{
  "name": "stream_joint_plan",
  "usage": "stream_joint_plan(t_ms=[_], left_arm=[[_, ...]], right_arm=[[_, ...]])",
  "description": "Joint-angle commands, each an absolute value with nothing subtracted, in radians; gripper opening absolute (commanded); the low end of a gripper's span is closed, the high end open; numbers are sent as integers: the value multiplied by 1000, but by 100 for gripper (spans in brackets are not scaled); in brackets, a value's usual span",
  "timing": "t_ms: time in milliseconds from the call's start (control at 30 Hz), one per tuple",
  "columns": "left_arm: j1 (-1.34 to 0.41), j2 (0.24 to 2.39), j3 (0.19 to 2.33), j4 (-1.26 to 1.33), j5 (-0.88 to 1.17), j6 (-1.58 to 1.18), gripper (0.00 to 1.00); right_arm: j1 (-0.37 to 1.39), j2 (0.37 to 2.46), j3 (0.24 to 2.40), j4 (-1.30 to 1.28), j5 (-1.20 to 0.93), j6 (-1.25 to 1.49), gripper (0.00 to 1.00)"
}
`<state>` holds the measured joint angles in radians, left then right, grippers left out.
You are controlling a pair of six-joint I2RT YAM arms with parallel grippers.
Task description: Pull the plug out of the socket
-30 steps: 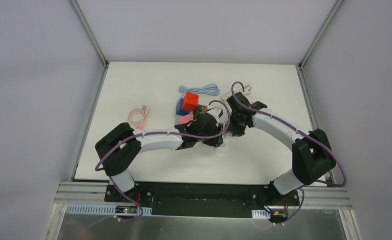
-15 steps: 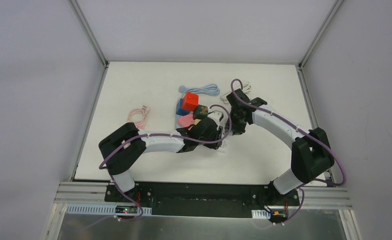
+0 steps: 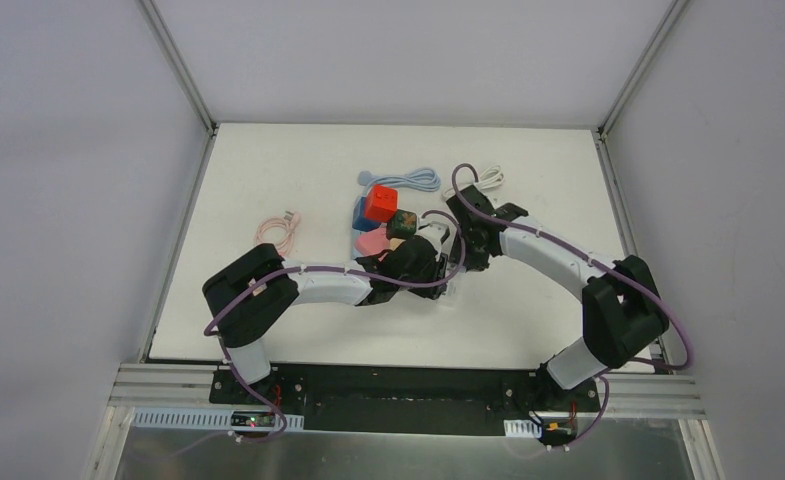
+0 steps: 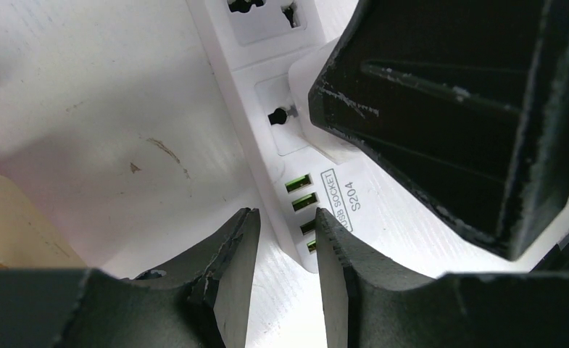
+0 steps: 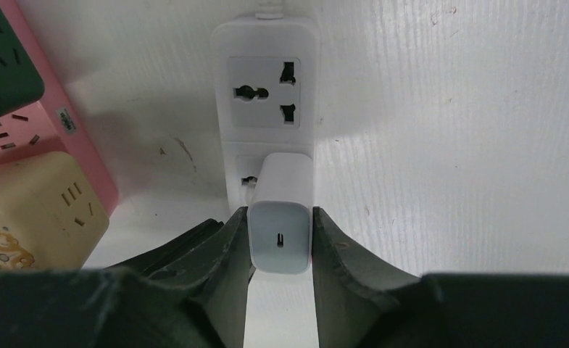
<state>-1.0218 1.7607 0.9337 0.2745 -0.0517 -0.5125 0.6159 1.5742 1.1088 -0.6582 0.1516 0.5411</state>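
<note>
A white power strip [image 5: 265, 87] lies on the table; it also shows in the left wrist view [image 4: 383, 225]. A white charger plug [image 5: 281, 217] stands in its second socket, next to one empty socket. My right gripper [image 5: 280, 243] is shut on the plug, one finger on each side. My left gripper [image 4: 285, 243] is narrowly open over the strip's USB end, with the strip's corner between its fingers. Its right finger [image 4: 339, 275] lies over the strip's top. In the top view both grippers meet at mid-table, left [image 3: 434, 272] and right [image 3: 463, 262], and hide the plug.
A pink strip [image 5: 56, 116], a cream cube socket [image 5: 42, 210] and a dark green one [image 5: 2, 65] lie just left of the white strip. A red cube [image 3: 379, 203], a blue cable [image 3: 413, 180], a white cable [image 3: 486, 180] and a pink cable [image 3: 278, 232] lie beyond.
My right wrist has turned a little. My left gripper has crept right, closer to it. The other objects have not moved.
</note>
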Motion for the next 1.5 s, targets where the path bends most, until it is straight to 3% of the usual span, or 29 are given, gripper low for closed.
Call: stream_joint_plan(t_ms=[0, 300, 533, 1067, 1467], left_arm=[[-1034, 1804, 929, 194, -28, -481, 36], [-1034, 1792, 936, 160, -36, -446, 37], [-1034, 1780, 944, 122, -48, -413, 43], [-1031, 1758, 964, 112, -35, -404, 32], [-992, 1664, 1071, 38, 65, -390, 37]], right_arm=[[667, 1546, 1057, -590, 128, 543, 0], [677, 1598, 1273, -742, 76, 572, 0], [673, 1579, 1244, -673, -23, 574, 0], [617, 1459, 1206, -713, 141, 574, 0], [579, 1348, 1207, -793, 285, 627, 0]])
